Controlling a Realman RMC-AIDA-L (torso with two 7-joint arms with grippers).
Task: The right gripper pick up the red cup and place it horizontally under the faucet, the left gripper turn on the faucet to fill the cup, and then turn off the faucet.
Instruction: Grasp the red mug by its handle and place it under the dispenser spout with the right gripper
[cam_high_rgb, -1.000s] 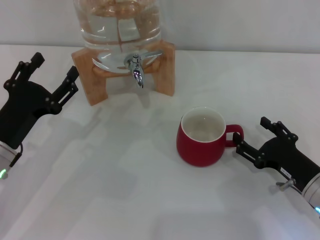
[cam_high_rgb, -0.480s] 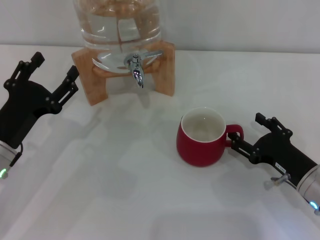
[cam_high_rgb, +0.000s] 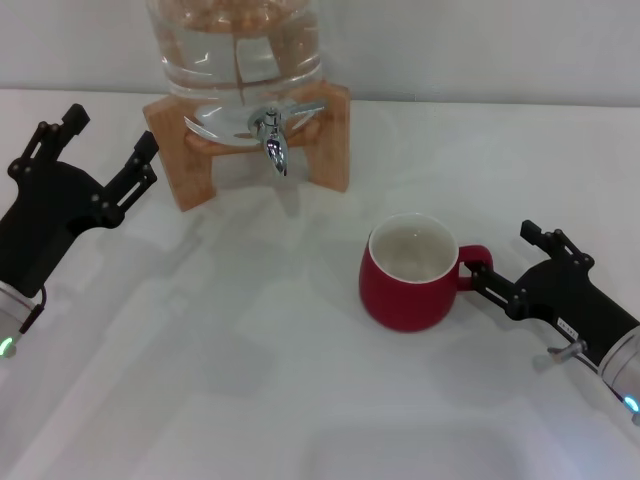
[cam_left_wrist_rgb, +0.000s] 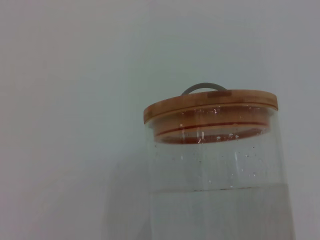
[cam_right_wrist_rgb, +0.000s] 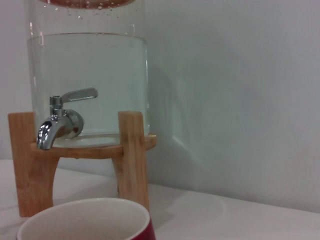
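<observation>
Red cup (cam_high_rgb: 407, 286) on white table (cam_high_rgb: 250, 380)

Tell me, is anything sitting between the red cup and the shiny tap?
No. In the head view, only bare white table lies between the red cup and the faucet. The right gripper sits at the cup's handle, on its other side.

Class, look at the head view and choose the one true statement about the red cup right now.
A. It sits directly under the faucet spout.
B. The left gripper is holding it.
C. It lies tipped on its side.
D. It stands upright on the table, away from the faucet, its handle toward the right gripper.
D: the red cup stands upright with its opening up, well clear of the faucet, handle toward the right gripper; the left gripper is far off.
</observation>
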